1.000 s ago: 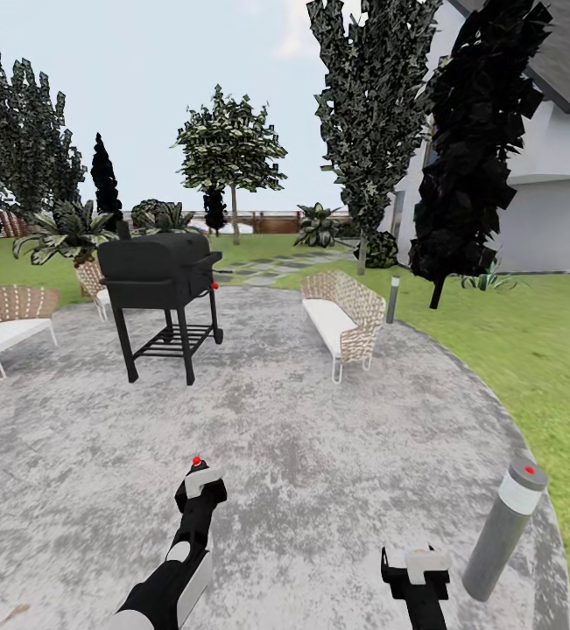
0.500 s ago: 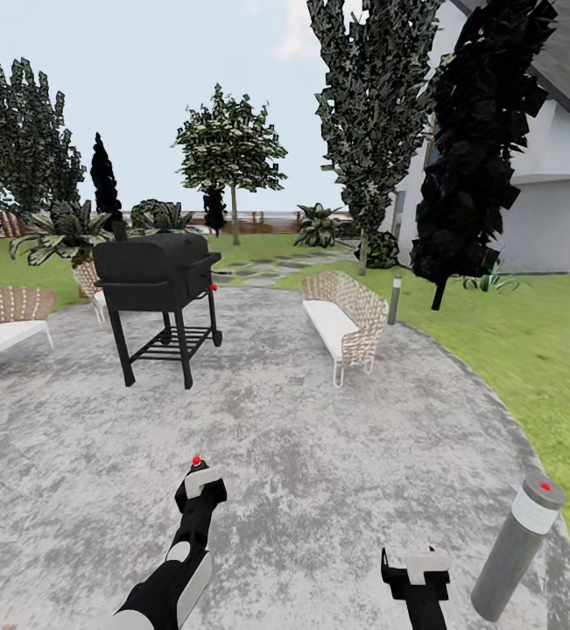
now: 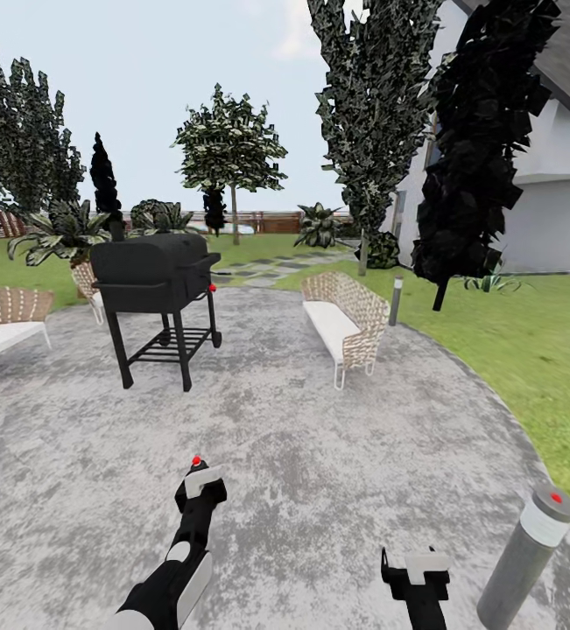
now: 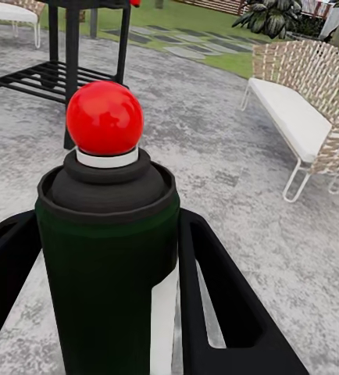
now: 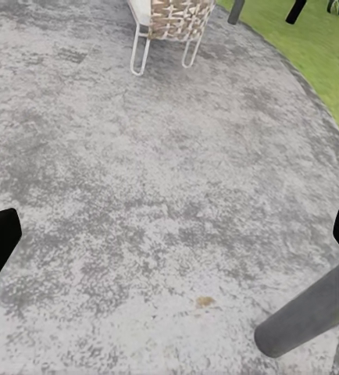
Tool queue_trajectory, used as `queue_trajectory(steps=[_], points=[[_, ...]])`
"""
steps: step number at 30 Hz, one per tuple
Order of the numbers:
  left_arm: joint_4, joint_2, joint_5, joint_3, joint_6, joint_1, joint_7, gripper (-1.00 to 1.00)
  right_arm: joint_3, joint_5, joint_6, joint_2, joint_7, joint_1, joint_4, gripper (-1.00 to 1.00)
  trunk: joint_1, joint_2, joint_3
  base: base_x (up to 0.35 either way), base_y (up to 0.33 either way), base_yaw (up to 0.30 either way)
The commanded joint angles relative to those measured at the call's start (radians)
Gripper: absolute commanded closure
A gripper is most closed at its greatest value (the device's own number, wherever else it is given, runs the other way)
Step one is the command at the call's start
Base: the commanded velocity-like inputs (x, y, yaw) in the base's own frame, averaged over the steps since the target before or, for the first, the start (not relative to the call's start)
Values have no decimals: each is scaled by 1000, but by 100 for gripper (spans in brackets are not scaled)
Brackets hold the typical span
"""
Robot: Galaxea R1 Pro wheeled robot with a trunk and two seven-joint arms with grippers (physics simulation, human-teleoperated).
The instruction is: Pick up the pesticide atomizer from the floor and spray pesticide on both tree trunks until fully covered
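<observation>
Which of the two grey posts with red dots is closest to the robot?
The short grey bollard right beside the right gripper at the patio's edge. The other post stands far off, just past the wicker bench.

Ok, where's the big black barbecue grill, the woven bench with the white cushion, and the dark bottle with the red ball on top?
black barbecue grill [image 3: 149, 262], head view, on its lid.
woven bench with white cushion [image 3: 330, 324], head view, on the cushion.
dark bottle with red ball [image 4: 107, 266], left wrist view, on its body between the fingers.

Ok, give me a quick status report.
Left tool shut on atomizer, red dot up. Right tool open. Grill, bench ahead; bollard by right arm.
</observation>
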Motion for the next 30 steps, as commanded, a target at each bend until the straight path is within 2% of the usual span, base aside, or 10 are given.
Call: queue_trajectory(steps=[1, 12, 30], points=[[0, 0, 0, 0, 0, 0, 0, 100, 0, 0, 0, 0, 0, 0, 0, -100, 0, 0, 0, 154, 0, 0], [0, 0, 0, 0, 0, 0, 0, 100, 0, 0, 0, 0, 0, 0, 2, -100, 0, 0, 0, 152, 39, 0], [0, 0, 0, 0, 0, 0, 0, 100, 0, 0, 0, 0, 0, 0, 2, -100, 0, 0, 0, 163, 118, 0]])
